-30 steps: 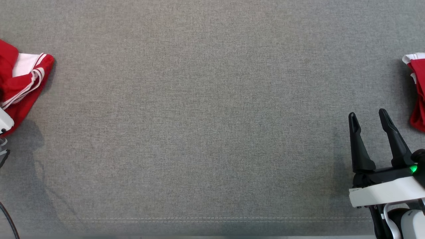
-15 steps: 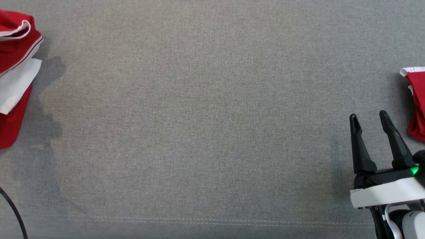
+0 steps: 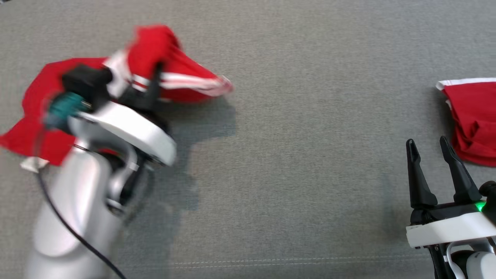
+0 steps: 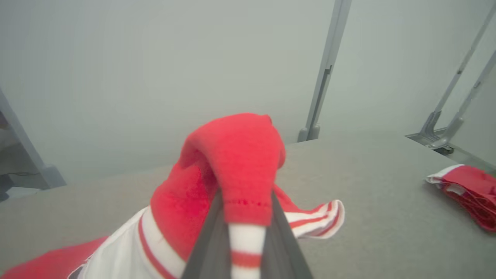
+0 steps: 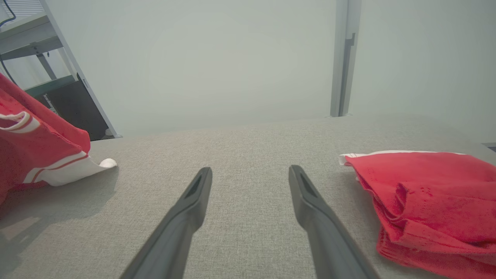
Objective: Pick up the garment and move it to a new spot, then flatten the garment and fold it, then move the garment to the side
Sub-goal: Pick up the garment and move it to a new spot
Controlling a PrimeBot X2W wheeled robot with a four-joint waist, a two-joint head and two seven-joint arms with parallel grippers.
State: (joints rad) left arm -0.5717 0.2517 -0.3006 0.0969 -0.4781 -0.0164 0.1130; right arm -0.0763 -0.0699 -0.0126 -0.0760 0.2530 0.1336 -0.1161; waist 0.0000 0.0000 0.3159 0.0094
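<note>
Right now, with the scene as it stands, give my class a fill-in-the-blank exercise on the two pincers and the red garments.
1. The left pincer is ___ on the striped red garment.
2. The right pincer stands ___ and holds nothing.
3. The other red garment lies on the grey cloth surface at the robot's ___ side.
Missing words: shut; open; right.

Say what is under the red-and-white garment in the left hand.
Beneath the red-and-white striped garment: grey fabric tabletop and its shadow. Cloth hides the fingertips of the left hand.
</note>
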